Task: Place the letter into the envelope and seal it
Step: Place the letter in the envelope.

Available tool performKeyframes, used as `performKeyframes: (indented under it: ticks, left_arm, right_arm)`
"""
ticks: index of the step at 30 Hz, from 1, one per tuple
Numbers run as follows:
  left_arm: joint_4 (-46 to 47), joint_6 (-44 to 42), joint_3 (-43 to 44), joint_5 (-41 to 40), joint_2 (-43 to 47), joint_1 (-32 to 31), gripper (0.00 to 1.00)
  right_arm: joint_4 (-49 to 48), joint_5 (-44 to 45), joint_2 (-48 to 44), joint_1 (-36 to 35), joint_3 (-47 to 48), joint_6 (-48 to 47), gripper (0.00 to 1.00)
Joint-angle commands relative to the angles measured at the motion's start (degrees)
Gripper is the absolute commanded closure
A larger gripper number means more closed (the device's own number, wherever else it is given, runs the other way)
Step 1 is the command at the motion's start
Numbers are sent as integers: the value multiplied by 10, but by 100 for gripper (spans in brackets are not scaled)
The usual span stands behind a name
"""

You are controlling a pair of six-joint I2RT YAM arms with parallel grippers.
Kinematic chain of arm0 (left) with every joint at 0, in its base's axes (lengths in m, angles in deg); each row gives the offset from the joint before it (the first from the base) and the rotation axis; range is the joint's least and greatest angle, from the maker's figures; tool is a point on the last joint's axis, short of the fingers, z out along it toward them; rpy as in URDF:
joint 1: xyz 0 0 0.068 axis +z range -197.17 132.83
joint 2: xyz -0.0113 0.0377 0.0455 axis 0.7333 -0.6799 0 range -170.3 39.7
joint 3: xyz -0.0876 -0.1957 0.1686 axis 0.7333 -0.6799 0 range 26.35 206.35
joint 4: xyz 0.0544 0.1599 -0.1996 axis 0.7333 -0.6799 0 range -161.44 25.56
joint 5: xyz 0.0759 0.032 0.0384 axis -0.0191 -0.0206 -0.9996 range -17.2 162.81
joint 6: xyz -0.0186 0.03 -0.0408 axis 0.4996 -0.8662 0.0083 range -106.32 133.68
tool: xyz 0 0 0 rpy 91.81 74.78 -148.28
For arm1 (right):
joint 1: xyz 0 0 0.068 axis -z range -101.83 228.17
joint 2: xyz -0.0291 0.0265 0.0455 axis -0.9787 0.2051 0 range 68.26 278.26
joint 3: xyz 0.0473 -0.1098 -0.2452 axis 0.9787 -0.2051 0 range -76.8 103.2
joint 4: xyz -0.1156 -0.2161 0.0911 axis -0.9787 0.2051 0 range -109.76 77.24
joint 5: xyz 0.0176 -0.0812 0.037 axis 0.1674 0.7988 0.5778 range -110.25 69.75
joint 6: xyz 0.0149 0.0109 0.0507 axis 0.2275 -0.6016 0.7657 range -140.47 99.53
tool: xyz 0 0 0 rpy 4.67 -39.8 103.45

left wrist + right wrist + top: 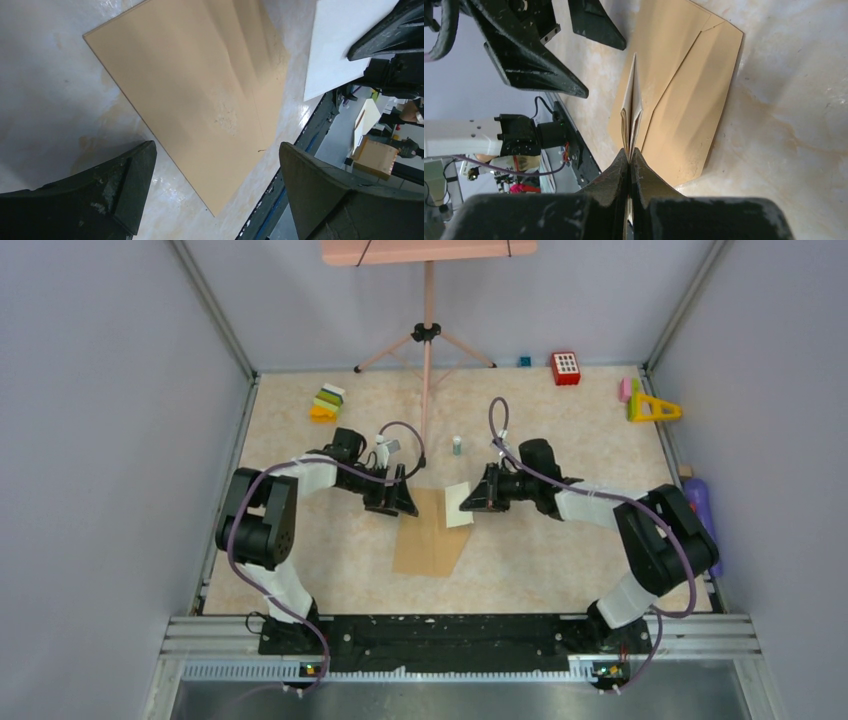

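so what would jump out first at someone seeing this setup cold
The right pincer, shut on the pale letter, holds it over the far right corner of the brown envelope, which lies flat mid-table. Facing it, the left pincer hangs wide open over the envelope's far end. Behind both, a pink tripod stand rises at the back.

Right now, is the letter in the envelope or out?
Out. The right tool pinches the folded letter and holds it on edge over the envelope, which lies flat.

Pink tripod (427,333) far centre, red dotted block (565,368) to its right, stacked coloured blocks (327,402) far left, yellow triangle (653,409) far right
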State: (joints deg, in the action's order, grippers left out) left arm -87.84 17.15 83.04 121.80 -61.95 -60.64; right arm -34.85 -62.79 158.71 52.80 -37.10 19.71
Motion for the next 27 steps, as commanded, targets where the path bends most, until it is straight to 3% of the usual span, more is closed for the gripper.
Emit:
performKeyframes:
  ticks: [1, 6, 11, 27]
  left_arm:
    - [-22, 1, -13, 15, -11, -1, 1]
    - [-133, -52, 25, 17, -40, -1, 1]
    - [-175, -64, 26, 9, -45, -4, 2]
    - [-137, -23, 32, 47, -67, -64, 2]
  right_arm:
    - [77, 24, 16, -13, 55, 2, 100]
    - [121, 52, 31, -17, 76, -18, 100]
    - [136, 66, 32, -30, 83, -33, 100]
    - [118, 94, 31, -31, 67, -91, 100]
